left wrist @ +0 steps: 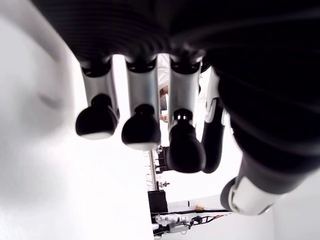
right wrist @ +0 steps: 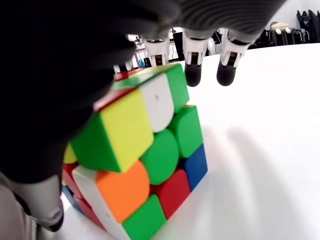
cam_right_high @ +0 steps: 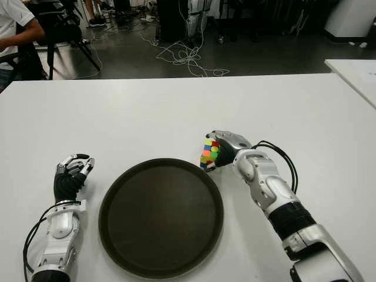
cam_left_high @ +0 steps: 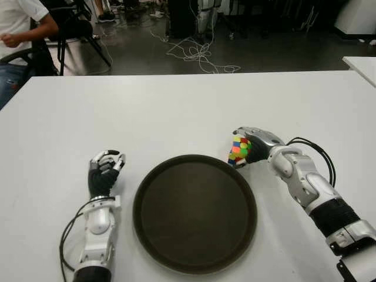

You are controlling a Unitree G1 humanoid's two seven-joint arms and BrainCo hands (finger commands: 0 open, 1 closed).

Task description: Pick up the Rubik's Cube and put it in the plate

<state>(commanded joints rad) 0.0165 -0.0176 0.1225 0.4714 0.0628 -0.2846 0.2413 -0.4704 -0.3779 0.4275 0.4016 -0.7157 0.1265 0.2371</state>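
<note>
The multicoloured Rubik's Cube (cam_left_high: 239,150) is tilted in my right hand (cam_left_high: 258,141), just outside the far right rim of the round dark plate (cam_left_high: 194,217). In the right wrist view the fingers (right wrist: 192,55) reach over the cube (right wrist: 145,160) and the thumb presses its other side, so the hand is shut on it. Whether its lowest corner touches the white table (cam_left_high: 176,106) I cannot tell. Nothing lies in the plate. My left hand (cam_left_high: 104,170) shows left of the plate, with its fingers (left wrist: 142,130) loosely bent and holding nothing.
A second white table corner (cam_left_high: 361,64) shows at the far right. Beyond the table's far edge are a seated person (cam_left_high: 17,29), chair legs and loose cables (cam_left_high: 200,56) on the dark floor.
</note>
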